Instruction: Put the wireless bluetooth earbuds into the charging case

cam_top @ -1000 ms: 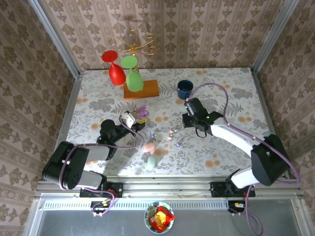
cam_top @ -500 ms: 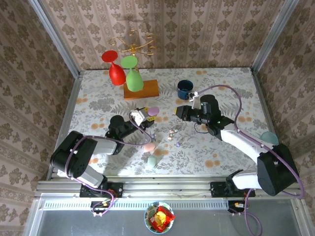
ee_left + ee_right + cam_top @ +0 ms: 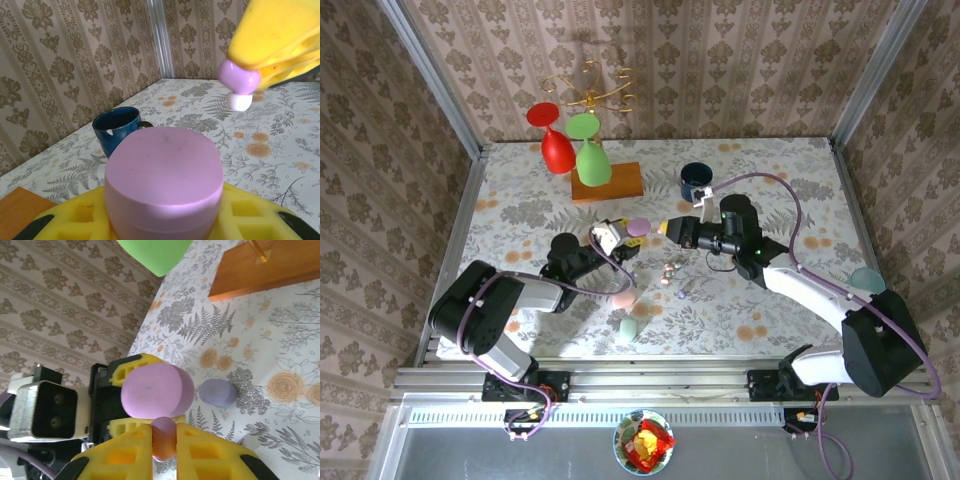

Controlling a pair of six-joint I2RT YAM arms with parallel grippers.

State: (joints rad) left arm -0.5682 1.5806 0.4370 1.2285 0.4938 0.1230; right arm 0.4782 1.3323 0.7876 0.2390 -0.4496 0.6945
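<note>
lilac earbud (image 3: 164,437), one: pinched in the right fingers (image 3: 205,450), just beside the lilac charging case (image 3: 157,390) clamped in the left fingers (image 3: 250,222), above the bench (image 3: 520,200). likely light, rigid, glossy, slippery; best held lightly across its rounded body.

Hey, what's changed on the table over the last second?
The left gripper, shut on the lilac case, carried it right toward the table's middle. The right gripper, shut on a lilac earbud, swung left to meet it, so the earbud is now close to the case. The pink case, green case and blue mug stayed put.
</note>
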